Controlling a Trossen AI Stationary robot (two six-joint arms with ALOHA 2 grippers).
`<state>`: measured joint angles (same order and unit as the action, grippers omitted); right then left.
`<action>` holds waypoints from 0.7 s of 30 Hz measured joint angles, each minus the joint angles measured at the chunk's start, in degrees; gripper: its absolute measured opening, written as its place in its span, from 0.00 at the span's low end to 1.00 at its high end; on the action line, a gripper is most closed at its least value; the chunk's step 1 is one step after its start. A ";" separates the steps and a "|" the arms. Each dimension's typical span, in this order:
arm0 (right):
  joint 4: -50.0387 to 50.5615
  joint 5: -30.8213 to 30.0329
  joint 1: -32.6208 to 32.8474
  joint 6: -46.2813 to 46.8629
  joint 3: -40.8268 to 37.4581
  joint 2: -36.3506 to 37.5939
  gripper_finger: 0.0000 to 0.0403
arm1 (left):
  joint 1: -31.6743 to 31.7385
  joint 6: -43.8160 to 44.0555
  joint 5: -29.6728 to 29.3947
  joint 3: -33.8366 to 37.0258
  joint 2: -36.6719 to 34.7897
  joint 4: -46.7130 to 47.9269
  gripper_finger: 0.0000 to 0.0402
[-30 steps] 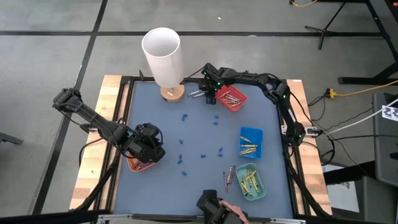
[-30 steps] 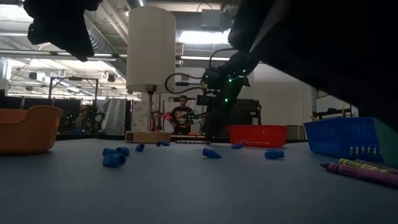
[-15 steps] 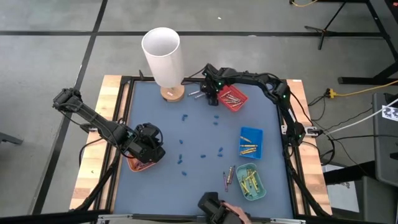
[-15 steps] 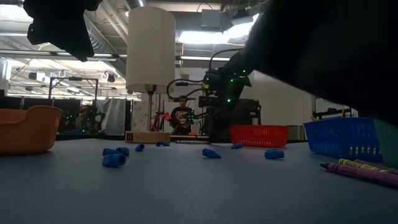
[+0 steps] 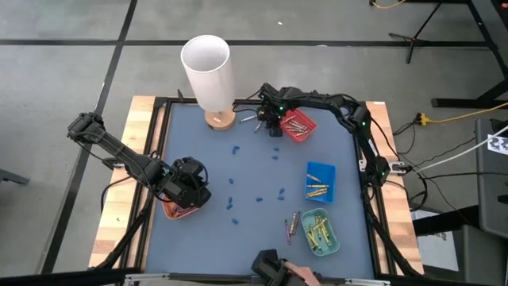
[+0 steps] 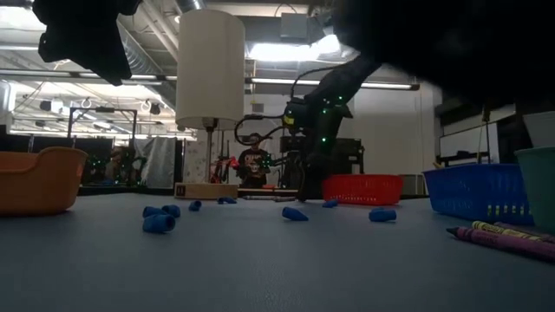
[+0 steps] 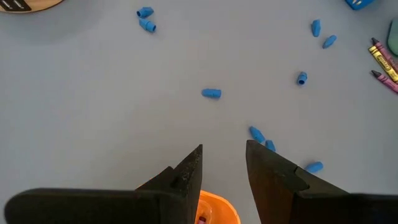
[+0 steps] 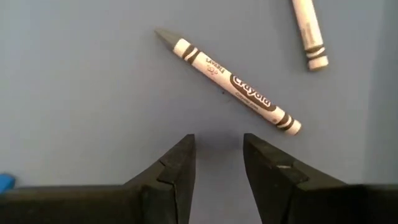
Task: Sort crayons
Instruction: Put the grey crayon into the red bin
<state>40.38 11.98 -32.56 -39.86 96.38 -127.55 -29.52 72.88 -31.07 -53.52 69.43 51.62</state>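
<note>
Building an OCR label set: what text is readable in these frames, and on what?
"Crayola": on the wrapper of the grey crayon lying ahead of the right hand.
Small print beside it on that wrapper: too small to read.
Yellow crayon wrapper print: too blurred to read.
Nothing else legible.

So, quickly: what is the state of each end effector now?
Left end effector: open, empty, above the orange tray.
Right end effector: open, empty, over a grey crayon.
</note>
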 joint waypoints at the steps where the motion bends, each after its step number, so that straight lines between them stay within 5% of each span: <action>1: 0.04 -0.53 0.29 -0.90 0.00 0.41 0.34 | 0.00 -0.02 0.00 0.00 0.00 0.00 0.27; 7: -0.40 -5.35 2.46 -5.97 0.05 1.82 0.34 | 0.00 0.00 0.00 0.00 0.00 -0.07 0.27; 21: -5.28 -3.49 2.91 -11.25 0.08 0.95 0.34 | -0.02 0.00 -0.28 0.00 0.00 -0.37 0.27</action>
<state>35.10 8.49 -29.65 -51.11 96.46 -126.60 -29.54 72.88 -31.35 -53.52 69.43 51.24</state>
